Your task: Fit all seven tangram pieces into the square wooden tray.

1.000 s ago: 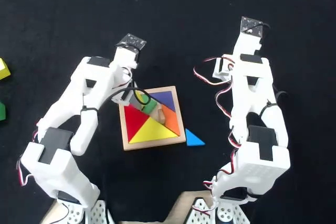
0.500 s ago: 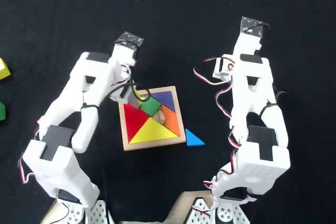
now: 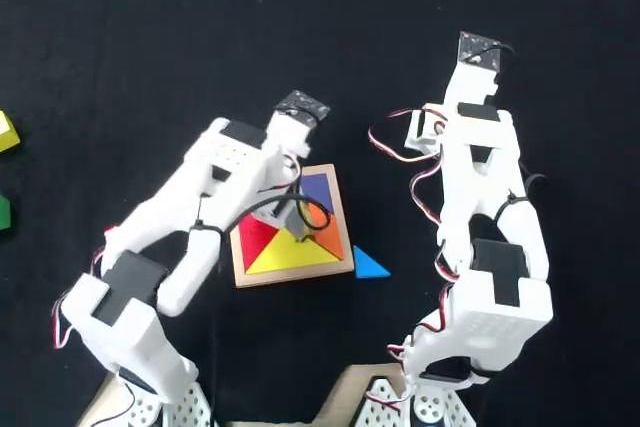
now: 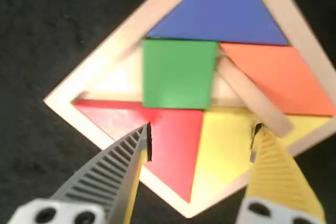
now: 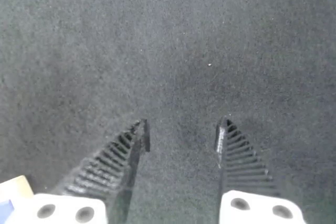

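Observation:
The square wooden tray (image 3: 295, 274) lies in the middle of the black cloth. In the left wrist view the tray (image 4: 100, 62) holds a large blue triangle (image 4: 226, 9), a green square (image 4: 178, 74), an orange piece (image 4: 278, 77), a red triangle (image 4: 168, 135) and a yellow triangle (image 4: 226, 150), with bare wood showing beside the green square. My left gripper (image 4: 202, 137) hangs open above the red and yellow triangles, holding nothing. A small blue triangle (image 3: 369, 265) lies on the cloth just off the tray's right side. My right gripper (image 5: 181, 129) is open over bare cloth.
The right arm (image 3: 485, 197) stands folded to the right of the tray. A yellow block (image 3: 5, 132) and a green block (image 3: 3, 212) sit at the far left edge. A wooden board (image 3: 350, 387) lies at the front between the arm bases.
The left arm has swung rightward from the tray's left corner to over its middle. The green square still lies in the tray. The right arm has kept still.

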`<control>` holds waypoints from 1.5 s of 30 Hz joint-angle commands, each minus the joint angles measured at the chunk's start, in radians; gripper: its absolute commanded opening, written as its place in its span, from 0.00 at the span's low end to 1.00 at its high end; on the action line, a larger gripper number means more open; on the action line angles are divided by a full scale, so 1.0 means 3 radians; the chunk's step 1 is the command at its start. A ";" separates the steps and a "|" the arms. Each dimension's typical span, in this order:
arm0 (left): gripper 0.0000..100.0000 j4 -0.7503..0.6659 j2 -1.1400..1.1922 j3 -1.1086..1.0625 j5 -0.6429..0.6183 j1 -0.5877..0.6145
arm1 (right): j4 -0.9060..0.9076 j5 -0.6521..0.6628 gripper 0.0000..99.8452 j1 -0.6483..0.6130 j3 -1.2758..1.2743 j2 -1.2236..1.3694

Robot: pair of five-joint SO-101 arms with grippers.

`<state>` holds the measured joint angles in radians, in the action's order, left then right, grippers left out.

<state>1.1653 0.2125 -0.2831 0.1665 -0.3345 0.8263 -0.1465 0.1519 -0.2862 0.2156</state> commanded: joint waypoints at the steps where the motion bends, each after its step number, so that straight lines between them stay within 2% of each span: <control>1: 0.31 -0.0041 -0.0174 0.0049 -0.0061 -0.0054 | 0.0031 0.0036 0.21 0.0046 0.0187 -0.0023; 16: 0.31 -0.0010 -0.0179 0.0105 0.0128 0.0432 | 0.0031 0.0036 0.21 0.0046 0.0187 -0.0023; 25: 0.31 -0.0046 -0.0179 0.0130 0.0097 0.0366 | 0.0031 0.0036 0.21 0.0041 0.0187 -0.0023; 28: 0.31 -0.0026 -0.0174 0.0212 -0.0077 0.0309 | 0.0031 0.0036 0.21 0.0036 0.0187 -0.0023; 38: 0.31 -0.0041 -0.0174 0.0146 -0.0230 -0.0217 | 0.0031 0.0036 0.21 0.0041 0.0187 -0.0023; 45: 0.31 -0.0036 -0.0179 0.0151 -0.0414 -0.0253 | 0.0031 0.0036 0.21 0.0046 0.0187 -0.0023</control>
<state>1.1653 0.2125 -0.2601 0.0545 -0.3943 0.8263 -0.1465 0.1519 -0.2862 0.2156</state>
